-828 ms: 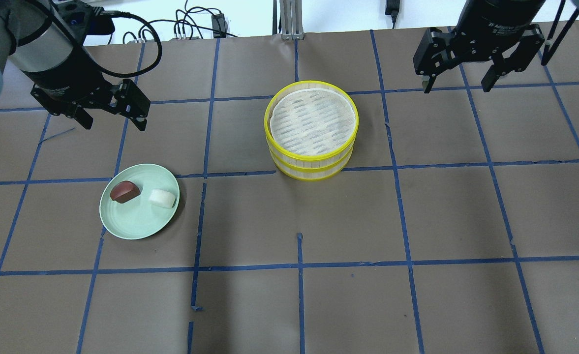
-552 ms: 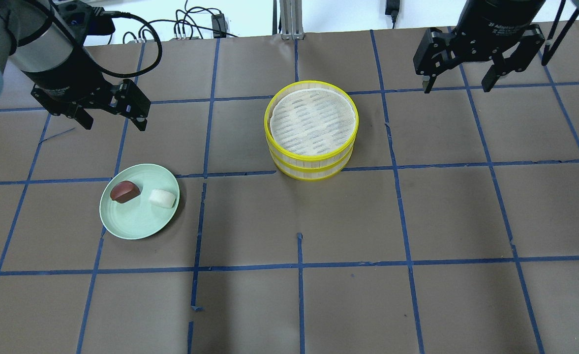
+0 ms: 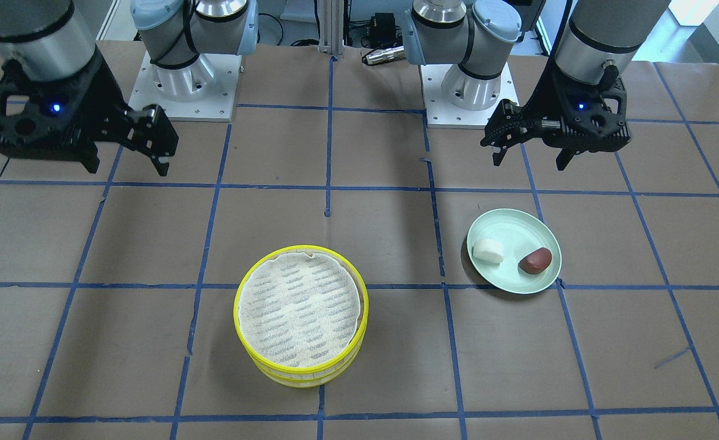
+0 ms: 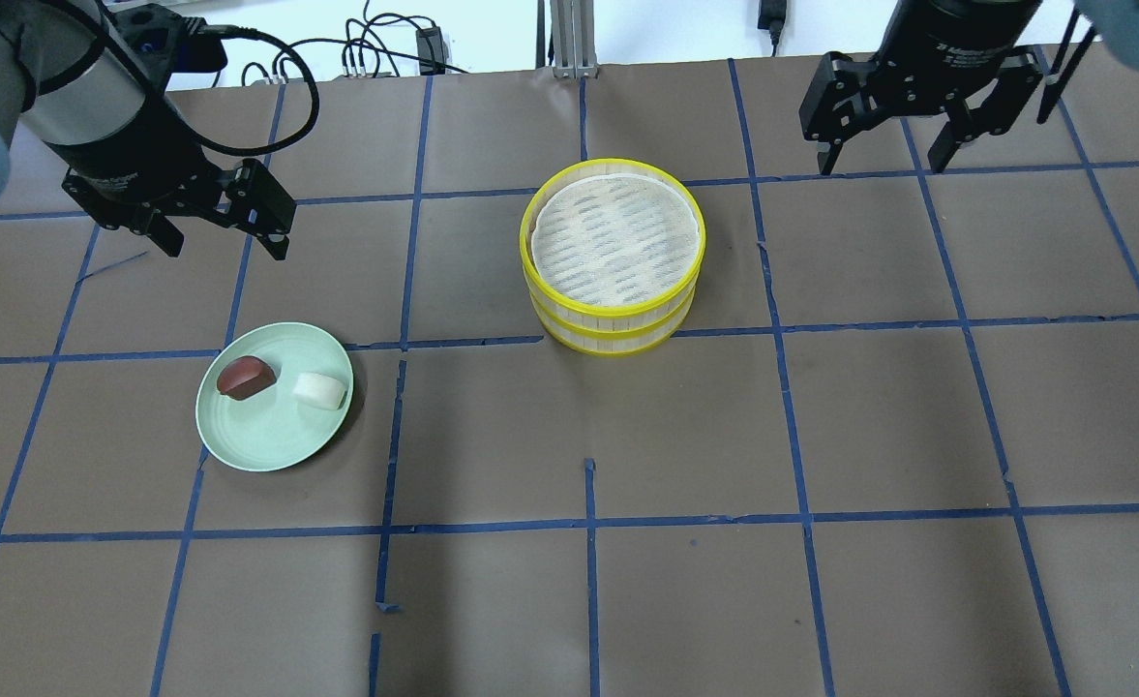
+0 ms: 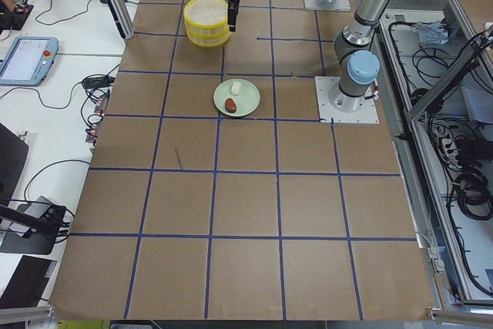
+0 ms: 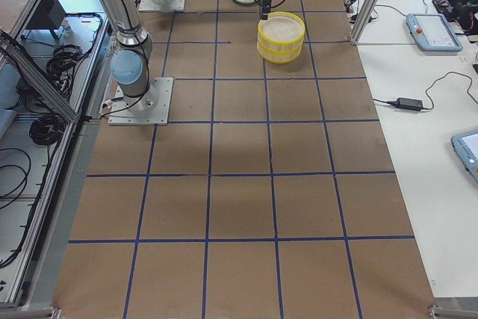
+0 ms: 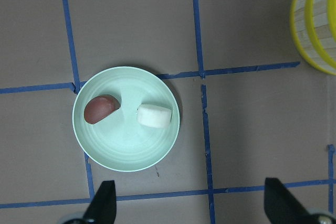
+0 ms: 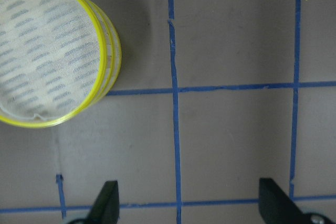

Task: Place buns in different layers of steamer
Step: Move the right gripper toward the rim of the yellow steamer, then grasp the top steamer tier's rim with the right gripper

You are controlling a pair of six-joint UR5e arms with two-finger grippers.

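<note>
A white bun and a dark reddish-brown bun lie side by side on a pale green plate at the left. They also show in the left wrist view: white bun, brown bun. Two yellow-rimmed steamer trays stand stacked at the table's middle. The top tray shows a bare whitish liner, and the lower tray sits under it. My left gripper is open and empty, hovering behind the plate. My right gripper is open and empty, to the back right of the steamer.
The table is covered in brown paper with a blue tape grid. Cables lie along its back edge. The two arm bases stand at the robot's side of the table.
My right gripper has moved a little toward the back of the table and slightly left. The left gripper, buns and steamer have stayed in place.
</note>
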